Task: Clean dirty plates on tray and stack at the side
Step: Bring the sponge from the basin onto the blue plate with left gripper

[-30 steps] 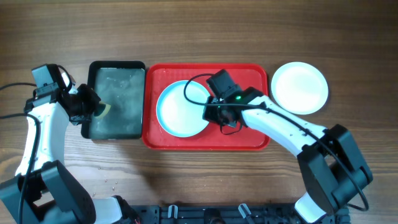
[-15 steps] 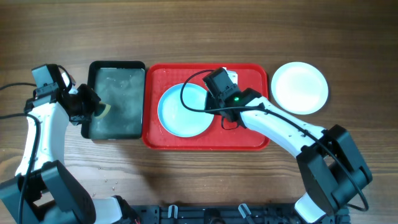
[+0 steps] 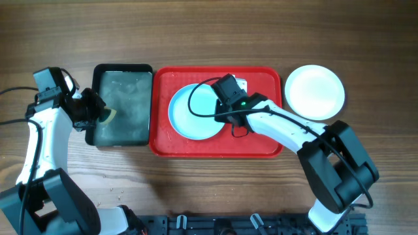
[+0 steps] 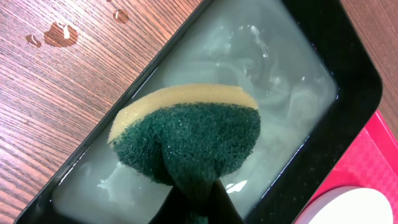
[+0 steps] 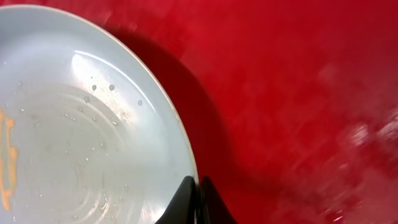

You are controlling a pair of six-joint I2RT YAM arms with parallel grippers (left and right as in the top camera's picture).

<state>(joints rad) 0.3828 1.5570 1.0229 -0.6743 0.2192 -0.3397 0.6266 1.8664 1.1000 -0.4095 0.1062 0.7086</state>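
At the bottom edge of my right wrist view, my right gripper [image 5: 196, 200] is pinched tight on the rim of the turquoise plate [image 5: 81, 130]. The plate fills the left of that frame. Its face is wet, with small water drops [image 5: 102, 87] near the top and an orange smear [image 5: 7, 163] at the far left. A dark shadow runs under the rim beside my fingertips. Beyond it the red tray [image 5: 286, 93] fills the right of the frame, blurred towards the lower right.

At the bottom of the left wrist view, my left gripper [image 4: 198, 200] is clamped on a sponge [image 4: 186, 140], green scouring side facing the camera and yellow foam along its top. Behind it lies the black tray [image 4: 357, 81], filled with cloudy water.

From overhead, the turquoise plate sits in the middle-left of the red tray at centre frame. The black tray is just left of it, their rims touching or nearly so. The white plate [image 3: 315, 91] rests on the table [image 3: 209, 32] at the upper right, just beside the red tray.
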